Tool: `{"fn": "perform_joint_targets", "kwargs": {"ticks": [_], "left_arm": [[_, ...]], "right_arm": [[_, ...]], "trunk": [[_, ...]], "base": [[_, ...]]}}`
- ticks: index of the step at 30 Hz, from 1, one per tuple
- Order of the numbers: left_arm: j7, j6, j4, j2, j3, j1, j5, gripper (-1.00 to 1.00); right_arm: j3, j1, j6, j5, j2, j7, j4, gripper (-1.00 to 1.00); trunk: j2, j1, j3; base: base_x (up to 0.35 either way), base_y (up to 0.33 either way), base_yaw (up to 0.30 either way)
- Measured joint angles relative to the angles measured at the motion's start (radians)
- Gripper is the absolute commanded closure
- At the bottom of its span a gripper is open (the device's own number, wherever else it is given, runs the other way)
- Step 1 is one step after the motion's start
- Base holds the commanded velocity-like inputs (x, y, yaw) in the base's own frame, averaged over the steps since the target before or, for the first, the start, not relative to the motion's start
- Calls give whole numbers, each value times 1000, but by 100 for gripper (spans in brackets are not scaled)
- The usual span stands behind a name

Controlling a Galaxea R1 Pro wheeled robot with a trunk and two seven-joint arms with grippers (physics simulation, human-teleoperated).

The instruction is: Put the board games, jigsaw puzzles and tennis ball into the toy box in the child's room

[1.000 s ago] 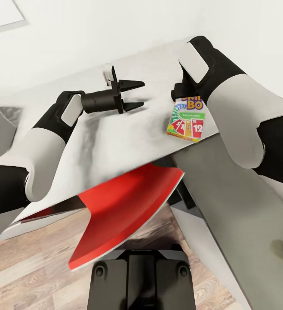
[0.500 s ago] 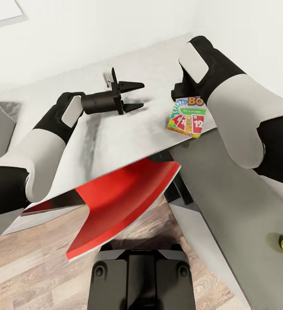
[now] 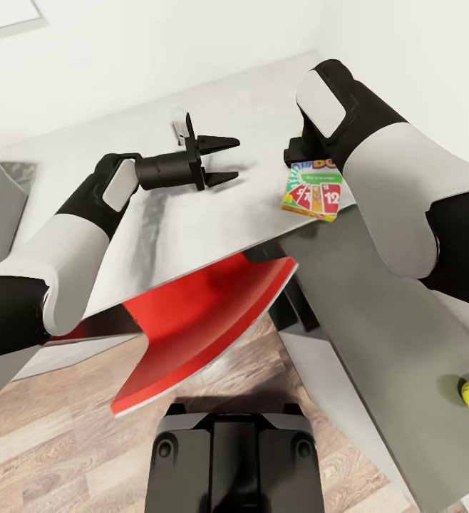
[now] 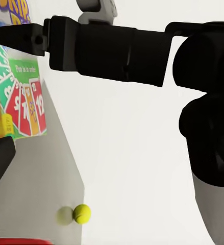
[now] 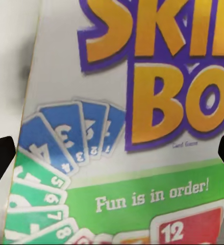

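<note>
Left pincer [image 3: 224,158] apart, arm level over the table [image 3: 192,214]; right pincer's state unclear above the Skip-Bo box [image 3: 311,191].

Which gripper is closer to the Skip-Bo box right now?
Right. The right gripper hovers directly at the Skip-Bo box; the left gripper is open over the table, well off to the side.

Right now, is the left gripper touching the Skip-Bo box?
Apart. The head view shows bare table between the open left gripper and the Skip-Bo box.
</note>
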Motion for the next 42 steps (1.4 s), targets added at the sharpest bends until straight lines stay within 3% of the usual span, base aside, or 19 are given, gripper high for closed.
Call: {"fn": "perform_joint_targets", "kwargs": {"ticks": [19, 42], "left_arm": [[1, 0, 0, 3, 0, 3, 0, -100], [1, 0, 0, 3, 0, 7, 0, -100]], "right_arm": [[0, 0, 0, 1, 0, 0, 0, -100], [7, -3, -11, 13, 0, 0, -29, -100]], "trunk": [[0, 0, 0], [0, 0, 0]], "base": [[-105, -19, 0], [33, 13, 0]]}}
